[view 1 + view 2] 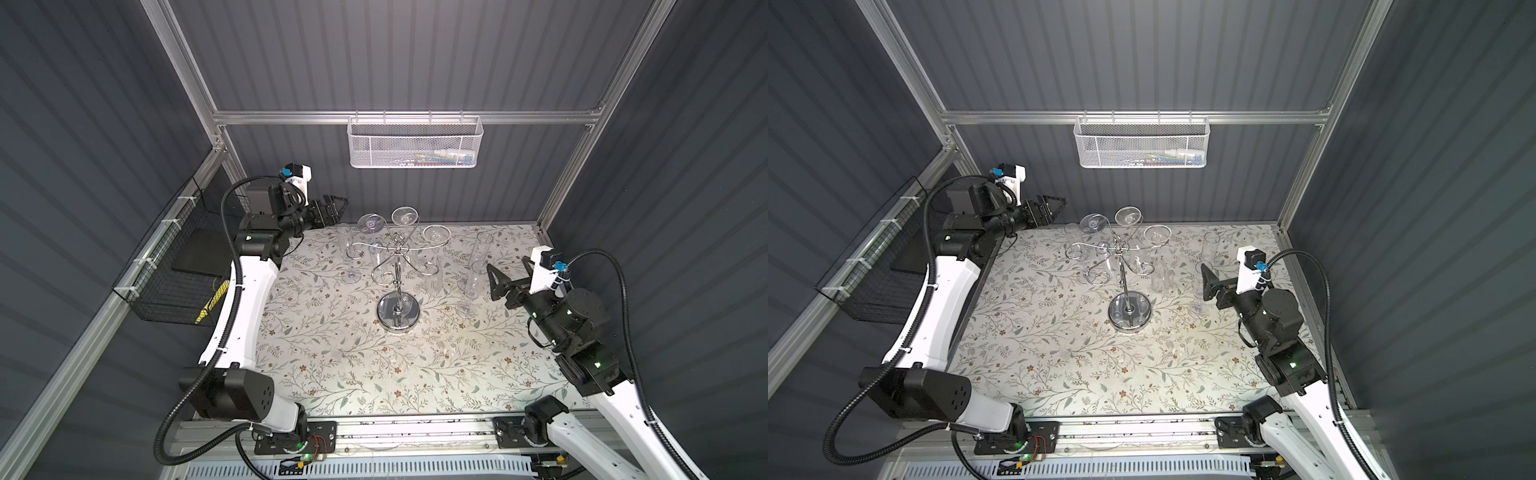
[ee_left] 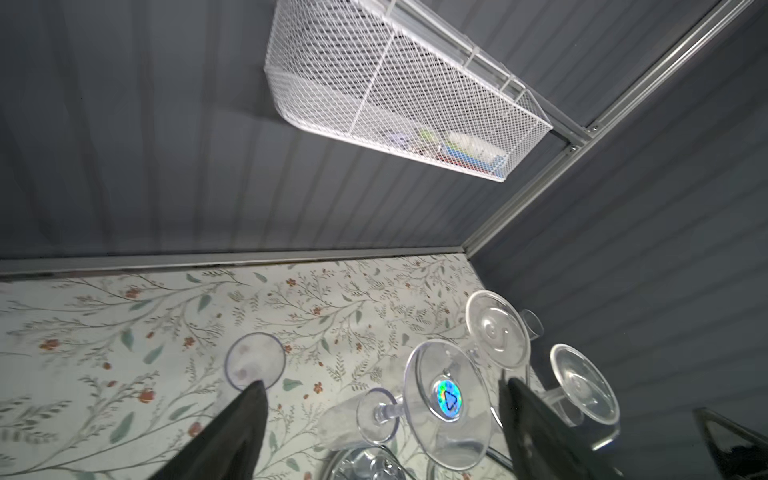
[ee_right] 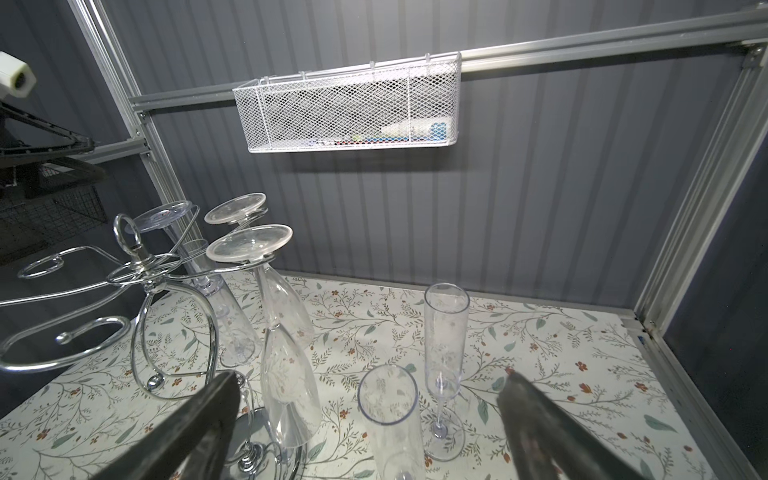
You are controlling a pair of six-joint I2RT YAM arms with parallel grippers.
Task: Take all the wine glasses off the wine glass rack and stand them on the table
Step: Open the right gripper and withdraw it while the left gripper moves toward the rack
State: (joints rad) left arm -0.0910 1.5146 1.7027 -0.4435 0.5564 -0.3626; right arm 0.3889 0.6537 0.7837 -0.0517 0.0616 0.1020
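left hand (image 1: 337,206), jaws wide and empty, sits just beside the sticker-footed wine glass (image 1: 369,225) hanging bowl-down, axis upright, on the wine glass rack (image 1: 397,270); right hand (image 1: 496,282), open too, stands farther off.

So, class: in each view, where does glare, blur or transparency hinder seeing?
In both top views the wine glass rack's disc base glares and the upright flute nearly vanishes against the tablecloth; in the left wrist view a holographic sticker shimmers; in the right wrist view the right gripper's fingers are blurred.
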